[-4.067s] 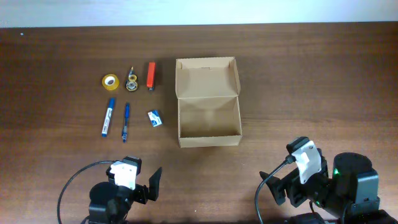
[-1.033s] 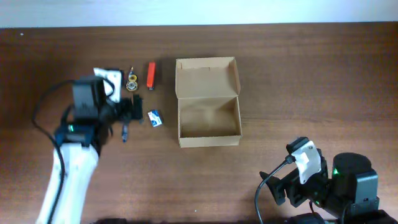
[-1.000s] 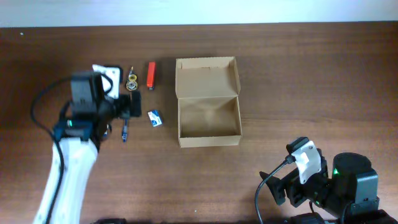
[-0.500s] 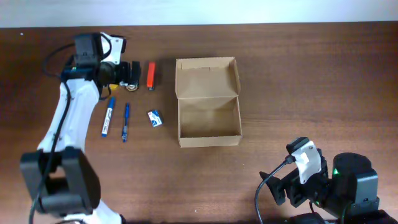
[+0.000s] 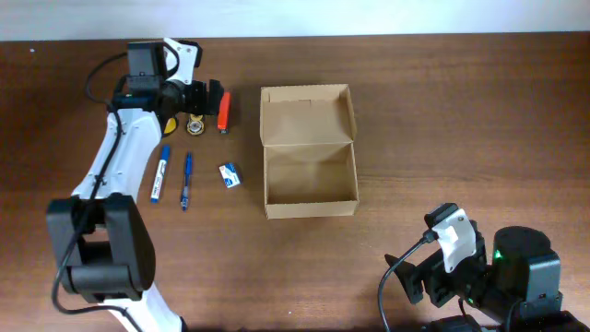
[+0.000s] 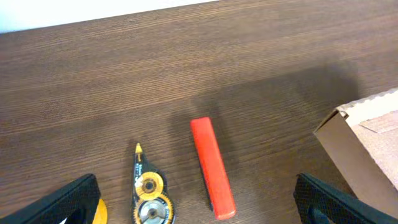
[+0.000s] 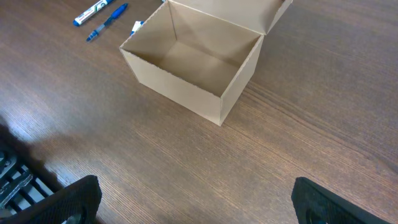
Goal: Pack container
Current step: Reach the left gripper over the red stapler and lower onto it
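Grippers both spread wide, nothing held; left gripper [image 5: 208,98] hovers by red stick [image 6: 211,168], right gripper [image 7: 196,193] parked back by its base.
Risk: jaws that wide may clip the little yellow dispenser [image 6: 148,196] just beside the stick, or roll the stick away w/ an off-centre pinch. Container [image 5: 311,208] sits in the middle, right of the stick, touched by neither arm: plain tan cardboard, lid flap [image 5: 307,115] hinged back, inside empty; looks light, prob. slides if bumped.

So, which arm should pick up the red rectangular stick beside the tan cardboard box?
Left. The left gripper hovers open at the red rectangular stick, framed between its fingers in the wrist view. The right gripper is far off, past the tan cardboard box.
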Action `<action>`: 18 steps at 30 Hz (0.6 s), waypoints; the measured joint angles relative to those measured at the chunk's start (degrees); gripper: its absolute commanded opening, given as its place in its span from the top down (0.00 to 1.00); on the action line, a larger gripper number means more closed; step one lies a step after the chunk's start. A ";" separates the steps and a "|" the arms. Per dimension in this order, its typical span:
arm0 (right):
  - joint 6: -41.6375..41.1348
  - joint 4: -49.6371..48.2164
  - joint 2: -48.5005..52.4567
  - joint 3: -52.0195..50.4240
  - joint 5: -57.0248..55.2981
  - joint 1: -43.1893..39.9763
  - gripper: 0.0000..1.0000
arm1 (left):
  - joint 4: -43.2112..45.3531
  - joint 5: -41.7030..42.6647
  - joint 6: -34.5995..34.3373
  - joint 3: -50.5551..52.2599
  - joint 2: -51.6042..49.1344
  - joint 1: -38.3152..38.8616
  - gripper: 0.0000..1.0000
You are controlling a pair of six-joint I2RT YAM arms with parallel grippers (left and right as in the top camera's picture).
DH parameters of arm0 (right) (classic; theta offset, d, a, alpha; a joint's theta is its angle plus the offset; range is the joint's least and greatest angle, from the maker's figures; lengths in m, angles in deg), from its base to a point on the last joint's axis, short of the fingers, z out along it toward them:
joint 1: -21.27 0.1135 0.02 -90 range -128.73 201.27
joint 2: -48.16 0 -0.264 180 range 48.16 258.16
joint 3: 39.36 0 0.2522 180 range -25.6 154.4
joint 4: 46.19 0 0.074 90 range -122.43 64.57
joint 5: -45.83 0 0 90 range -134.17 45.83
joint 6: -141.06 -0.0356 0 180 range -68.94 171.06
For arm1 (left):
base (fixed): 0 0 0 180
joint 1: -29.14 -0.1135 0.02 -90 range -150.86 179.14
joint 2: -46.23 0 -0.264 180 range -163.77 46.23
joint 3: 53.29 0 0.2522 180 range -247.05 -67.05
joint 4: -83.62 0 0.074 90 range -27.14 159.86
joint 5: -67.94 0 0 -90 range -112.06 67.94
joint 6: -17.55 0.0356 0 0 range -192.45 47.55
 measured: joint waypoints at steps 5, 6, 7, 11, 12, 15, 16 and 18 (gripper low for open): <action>0.02 -0.02 0.00 0.00 0.00 0.00 0.01 | 0.42 -4.92 0.00 -0.11 -2.47 4.22 0.01; 0.07 0.00 0.00 0.00 0.00 0.00 0.01 | 0.59 -5.90 0.00 -0.11 -3.34 5.09 0.01; 0.04 0.00 0.00 0.00 0.00 0.00 0.01 | 0.85 -6.64 0.00 -0.11 -4.33 6.08 0.01; 0.04 -0.02 0.00 0.00 0.00 0.00 0.01 | 1.36 -7.82 -0.02 -0.11 -7.17 7.69 0.01; 0.02 0.00 0.00 0.00 0.00 0.00 0.01 | 1.33 -8.09 -0.02 -0.11 -7.76 7.69 0.01; 0.04 0.00 0.00 0.00 0.00 0.00 0.01 | 1.42 -8.81 -0.02 -0.11 -8.59 7.41 0.00; 0.04 -0.02 0.00 0.00 0.00 0.00 0.01 | 1.57 -9.14 -0.02 -0.11 -8.66 7.41 0.01; 0.02 0.00 0.00 0.00 0.00 0.00 0.01 | 1.62 -10.10 -0.04 -0.13 -8.81 7.37 0.01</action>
